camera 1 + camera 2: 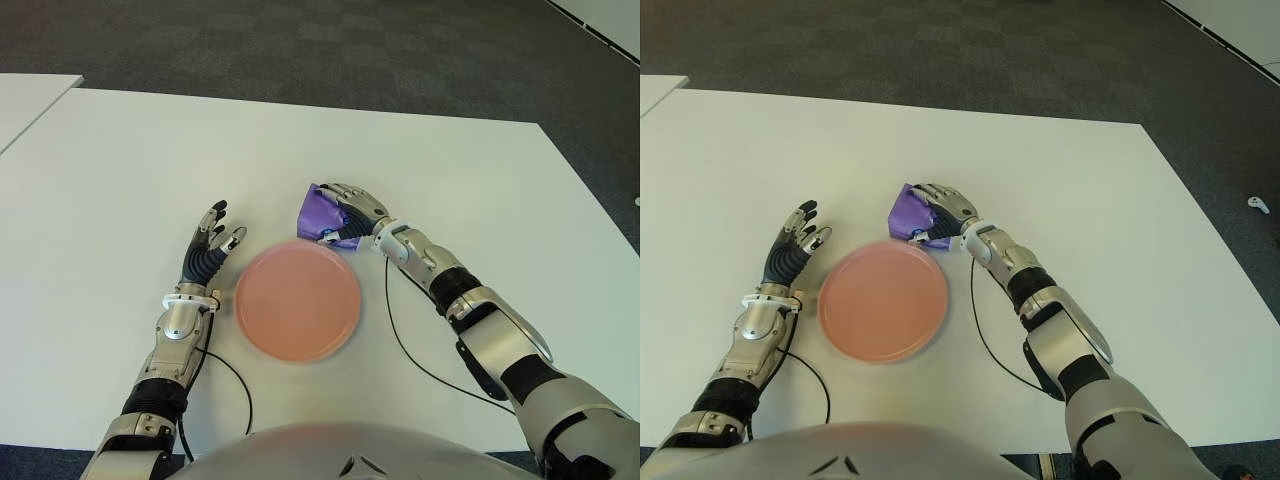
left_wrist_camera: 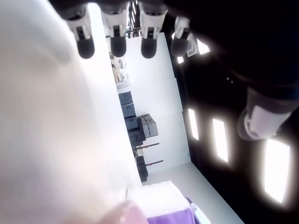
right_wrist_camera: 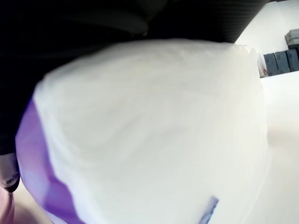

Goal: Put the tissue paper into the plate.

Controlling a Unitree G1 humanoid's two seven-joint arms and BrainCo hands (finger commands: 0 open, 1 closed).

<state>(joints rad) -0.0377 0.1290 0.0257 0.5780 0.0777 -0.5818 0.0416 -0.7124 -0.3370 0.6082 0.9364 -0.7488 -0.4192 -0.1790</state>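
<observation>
Because the tissue (image 1: 322, 212) must be lifted, the open fingers (image 1: 345, 194) of the right hand (image 1: 350, 212) are held around it, just beyond the plate (image 1: 297, 301). Beside the plate, the left hand (image 1: 207, 250) is held spread, empty.

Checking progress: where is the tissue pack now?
The purple tissue pack sits on the white table just beyond the pink plate's far-right rim, under the right robot hand, which is open around it.

Office or lab room: white table (image 1: 420, 170), dark carpet tiles (image 1: 330, 55) (checkered), ceiling light panels (image 2: 219, 145).
</observation>
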